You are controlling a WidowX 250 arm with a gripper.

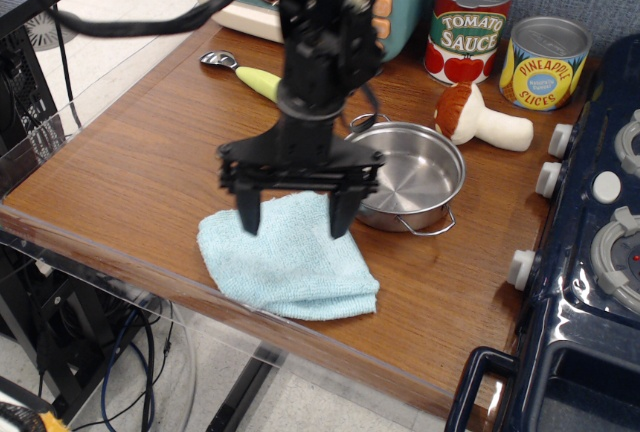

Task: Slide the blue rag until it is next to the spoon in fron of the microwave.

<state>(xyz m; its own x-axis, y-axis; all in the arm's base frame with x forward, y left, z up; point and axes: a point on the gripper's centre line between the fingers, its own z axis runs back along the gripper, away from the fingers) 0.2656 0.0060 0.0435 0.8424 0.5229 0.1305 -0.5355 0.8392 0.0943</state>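
The blue rag (290,267) lies folded near the table's front edge, left of the steel pot (410,177). My gripper (294,218) hangs open just above the rag's far part, its two black fingers spread wide and pointing down, one over each side of the cloth. It holds nothing. The spoon (240,72) lies at the back left; its metal bowl and the start of its yellow-green handle show, the rest is behind my arm. The microwave (395,12) stands at the back, mostly hidden by the arm.
A tomato sauce can (468,27) and a pineapple can (546,62) stand at the back right. A toy mushroom (480,120) lies beside the pot. A dark blue toy stove (590,252) fills the right edge. The table's front edge (120,252) is close to the rag.
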